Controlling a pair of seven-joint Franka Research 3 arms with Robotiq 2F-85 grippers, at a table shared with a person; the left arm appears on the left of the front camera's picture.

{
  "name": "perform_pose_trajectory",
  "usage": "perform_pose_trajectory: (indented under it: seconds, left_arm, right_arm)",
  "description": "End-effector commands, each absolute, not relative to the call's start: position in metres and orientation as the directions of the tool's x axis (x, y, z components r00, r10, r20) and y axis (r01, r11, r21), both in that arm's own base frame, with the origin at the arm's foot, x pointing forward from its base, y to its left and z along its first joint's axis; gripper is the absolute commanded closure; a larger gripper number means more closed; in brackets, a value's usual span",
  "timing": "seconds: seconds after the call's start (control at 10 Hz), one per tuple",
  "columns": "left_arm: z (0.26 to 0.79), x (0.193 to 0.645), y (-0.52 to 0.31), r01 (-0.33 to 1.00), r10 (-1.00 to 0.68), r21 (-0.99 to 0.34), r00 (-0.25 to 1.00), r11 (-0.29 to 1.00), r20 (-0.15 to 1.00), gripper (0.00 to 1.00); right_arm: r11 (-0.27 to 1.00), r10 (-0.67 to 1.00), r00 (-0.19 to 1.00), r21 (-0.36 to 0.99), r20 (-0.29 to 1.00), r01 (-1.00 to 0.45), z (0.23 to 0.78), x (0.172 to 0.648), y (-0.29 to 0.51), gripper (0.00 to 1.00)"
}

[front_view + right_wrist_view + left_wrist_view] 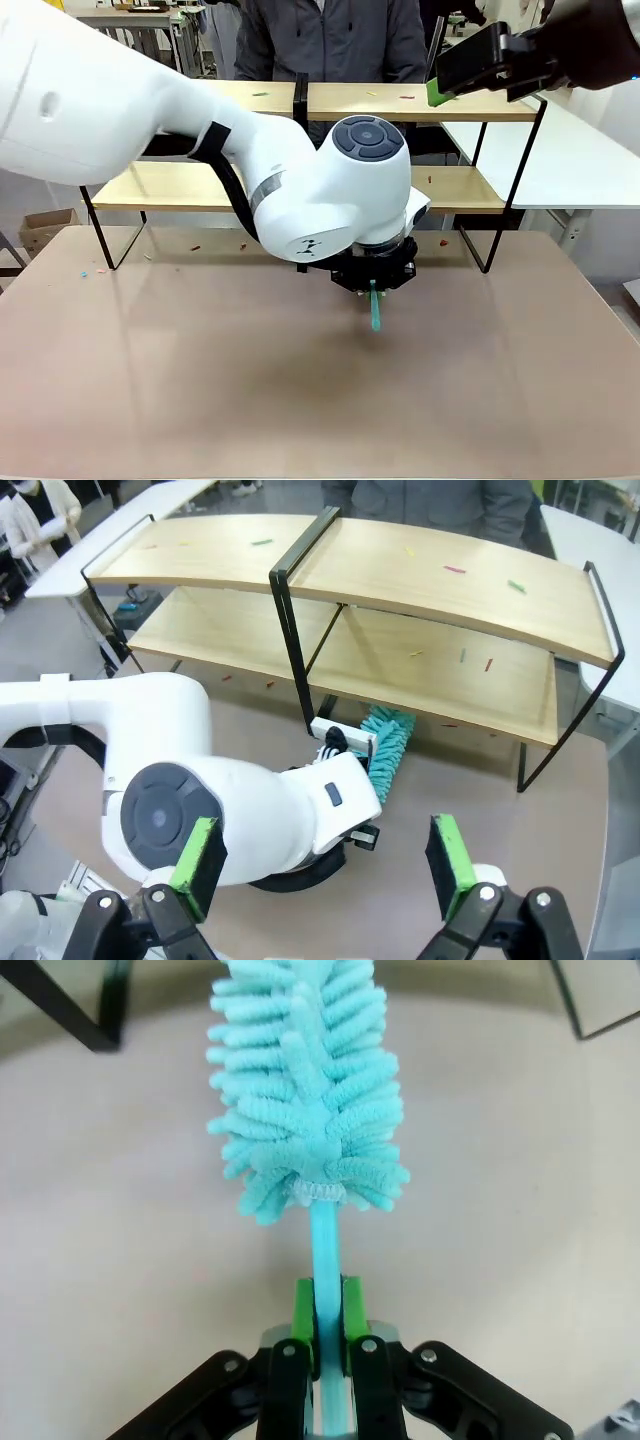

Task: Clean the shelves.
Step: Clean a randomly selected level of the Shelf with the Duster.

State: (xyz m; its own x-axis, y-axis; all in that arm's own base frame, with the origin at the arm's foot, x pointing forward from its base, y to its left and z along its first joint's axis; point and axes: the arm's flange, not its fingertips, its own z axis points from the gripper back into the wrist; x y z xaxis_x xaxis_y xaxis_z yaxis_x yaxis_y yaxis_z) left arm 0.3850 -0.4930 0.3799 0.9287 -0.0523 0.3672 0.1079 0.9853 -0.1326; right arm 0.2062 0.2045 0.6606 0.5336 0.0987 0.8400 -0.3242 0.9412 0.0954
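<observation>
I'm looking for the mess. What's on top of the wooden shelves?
Small coloured scraps lie scattered on both light-wood boards of the black-framed shelves. The upper board hides the back of the lower one.

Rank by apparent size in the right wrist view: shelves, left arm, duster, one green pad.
1. shelves, spanning most of the picture
2. left arm
3-4. duster and green pad: they look alike, and the pad sits right at the camera, so unranked.

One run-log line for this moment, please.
left gripper: shut on duster handle | right gripper: open, empty | shelves: coloured scraps on both boards
</observation>
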Motion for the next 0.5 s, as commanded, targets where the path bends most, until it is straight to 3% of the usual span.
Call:
perform_pose_trajectory:
  seconds: [0.0,0.1,0.2,0.4]
  left_arm:
    - [0.394,0.400,-0.496,0.130,-0.069,-0.173,0.944,0.976,0.322,0.88]
    - [0.401,0.402,-0.493,0.068,0.002,-0.225,0.956,0.972,0.294,0.88]
    - [0.380,0.392,-0.497,0.117,-0.060,-0.150,0.938,0.982,0.341,0.88]
    - [0.380,0.392,-0.497,0.117,-0.060,-0.150,0.938,0.982,0.341,0.88]
  right_arm:
    - [0.942,0.092,0.535,0.102,0.840,-0.321,0.660,0.206,0.204,0.00]
    - [0.942,0.092,0.535,0.102,0.840,-0.321,0.660,0.206,0.204,0.00]
    - [0.942,0.092,0.535,0.102,0.840,-0.321,0.660,0.206,0.204,0.00]
    - [0.942,0.092,0.535,0.102,0.840,-0.321,0.660,0.206,0.204,0.00]
